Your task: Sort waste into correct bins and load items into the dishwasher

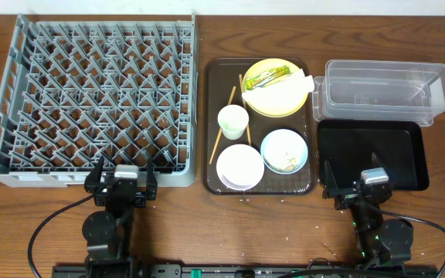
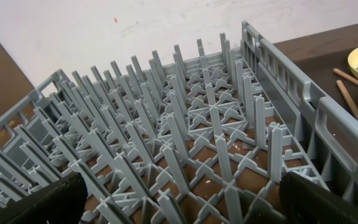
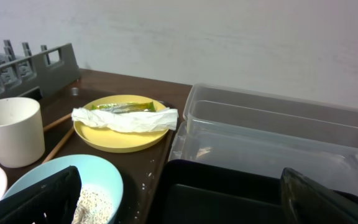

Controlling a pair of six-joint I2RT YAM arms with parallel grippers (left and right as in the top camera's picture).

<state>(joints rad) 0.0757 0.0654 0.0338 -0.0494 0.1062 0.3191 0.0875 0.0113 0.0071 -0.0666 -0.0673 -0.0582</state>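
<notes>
The grey dish rack [image 1: 91, 100] fills the left of the table and the left wrist view [image 2: 185, 124]. A yellow plate [image 1: 276, 89] on the brown serving tray holds a green-and-yellow wrapper [image 1: 269, 76] and a crumpled white paper scrap [image 1: 304, 82]; the right wrist view shows the plate [image 3: 120, 132], paper [image 3: 126, 119] and wrapper [image 3: 129, 107]. The white cup [image 1: 232, 120], white bowl [image 1: 239, 166], chopsticks [image 1: 224, 123] and light blue bowl [image 1: 284, 150] with rice scraps [image 3: 92, 202] sit there too. The clear tub [image 1: 385, 89] and black tray [image 1: 373, 150] are on the right. My left gripper [image 1: 122, 183] is open at the rack's front edge. My right gripper [image 1: 358, 189] is open over the black tray's front edge.
The dark brown serving tray [image 1: 211, 116] lies between the rack and the bins. Cables run along the table's front edge behind both arms. A pale wall stands behind the table.
</notes>
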